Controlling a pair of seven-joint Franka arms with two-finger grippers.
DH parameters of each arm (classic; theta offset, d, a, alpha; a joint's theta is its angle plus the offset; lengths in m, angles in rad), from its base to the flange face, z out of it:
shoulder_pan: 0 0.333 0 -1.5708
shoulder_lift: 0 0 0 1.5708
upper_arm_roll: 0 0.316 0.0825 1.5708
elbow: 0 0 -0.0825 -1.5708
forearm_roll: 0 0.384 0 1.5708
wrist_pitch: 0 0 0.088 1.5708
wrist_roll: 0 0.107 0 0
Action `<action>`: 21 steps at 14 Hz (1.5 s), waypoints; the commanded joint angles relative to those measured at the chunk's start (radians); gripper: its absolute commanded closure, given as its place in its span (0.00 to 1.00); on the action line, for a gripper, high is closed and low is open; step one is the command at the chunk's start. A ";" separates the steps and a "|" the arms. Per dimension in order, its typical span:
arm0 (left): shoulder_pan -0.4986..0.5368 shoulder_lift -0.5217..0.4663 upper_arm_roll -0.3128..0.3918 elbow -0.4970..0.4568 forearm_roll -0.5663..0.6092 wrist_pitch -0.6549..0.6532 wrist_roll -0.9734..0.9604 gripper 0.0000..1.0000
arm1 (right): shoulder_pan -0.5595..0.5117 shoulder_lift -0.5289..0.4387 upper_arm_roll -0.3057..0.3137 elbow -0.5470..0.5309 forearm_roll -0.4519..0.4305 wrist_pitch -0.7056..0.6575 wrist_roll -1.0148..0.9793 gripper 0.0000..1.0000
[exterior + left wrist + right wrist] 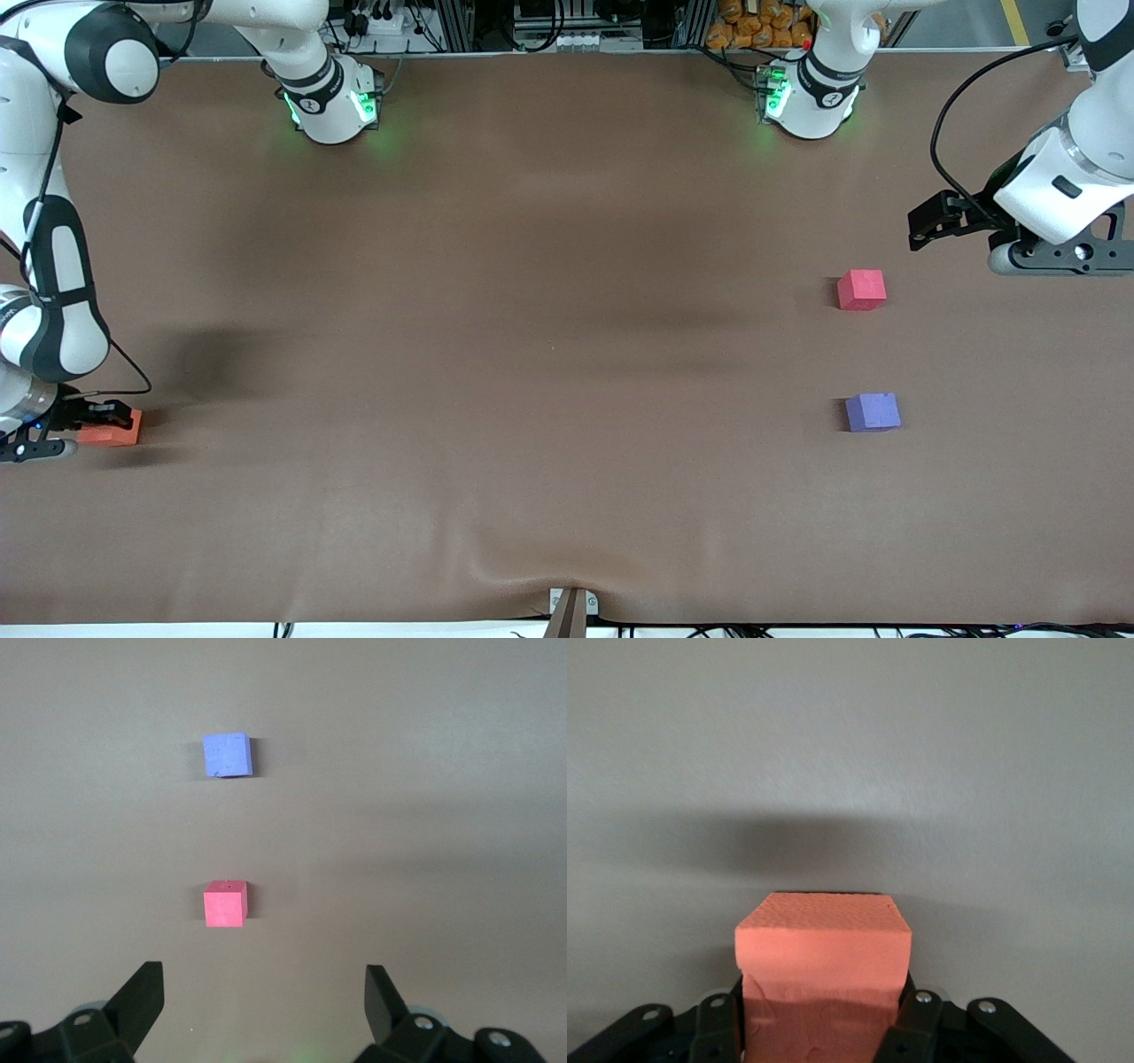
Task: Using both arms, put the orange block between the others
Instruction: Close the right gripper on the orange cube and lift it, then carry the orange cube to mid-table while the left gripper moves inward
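The orange block [118, 427] sits low at the right arm's end of the table, with my right gripper [99, 420] shut on it. In the right wrist view both fingers press into the foam sides of the orange block [823, 967], held in the right gripper [822, 1028]. The others lie toward the left arm's end: a red-pink cube [861, 290] and a purple cube [873, 412] nearer the front camera, with a gap between them. My left gripper [926, 226] hangs open high over the table. From the left gripper [264, 1001] I see the red-pink cube [225, 904] and the purple cube [228, 755].
The brown table cover [549, 354] has a wrinkle at the front edge by a small bracket [572, 606]. The two green-lit arm bases [330, 102] [806, 97] stand along the back edge.
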 commanded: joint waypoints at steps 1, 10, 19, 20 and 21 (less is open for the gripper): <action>-0.001 0.003 -0.003 0.005 -0.006 0.005 0.018 0.00 | 0.042 -0.102 0.020 0.001 0.027 -0.129 -0.048 1.00; -0.023 0.023 -0.003 0.005 -0.008 0.005 0.009 0.00 | 0.442 -0.302 0.089 0.001 0.030 -0.344 0.112 1.00; -0.047 0.064 -0.003 0.006 -0.005 0.014 0.003 0.00 | 0.900 -0.245 0.086 0.001 0.021 -0.309 0.886 1.00; -0.052 0.069 -0.003 0.006 -0.005 0.017 0.003 0.00 | 0.926 -0.228 0.086 0.001 0.022 -0.278 0.954 1.00; -0.061 0.074 -0.003 0.006 -0.003 0.017 0.001 0.00 | 0.950 -0.211 0.086 0.002 0.022 -0.252 1.006 1.00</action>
